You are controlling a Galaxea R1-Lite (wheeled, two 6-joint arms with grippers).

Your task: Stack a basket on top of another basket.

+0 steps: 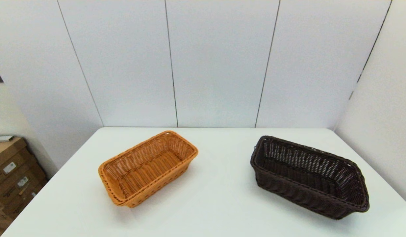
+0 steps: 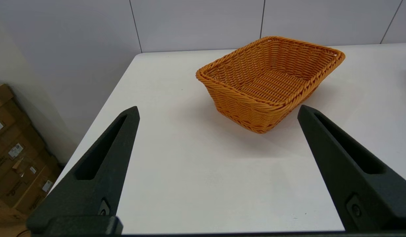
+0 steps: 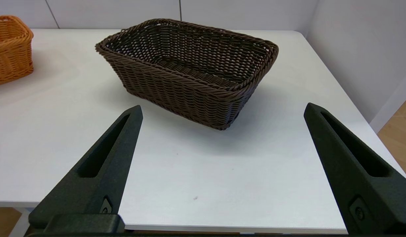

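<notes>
White table: orange-tan basket left, dark basket right, well apart. Both grippers' jaws wide, empty.

We see a white table carrying two woven baskets, both upright and resting directly on its surface. Taking the orange-tan basket as our landmark, it sits on our left half of the tabletop, angled, and the dark brown basket stands well apart from it to its right, nearer the table's right edge. Between the two we find only bare white surface.
</notes>
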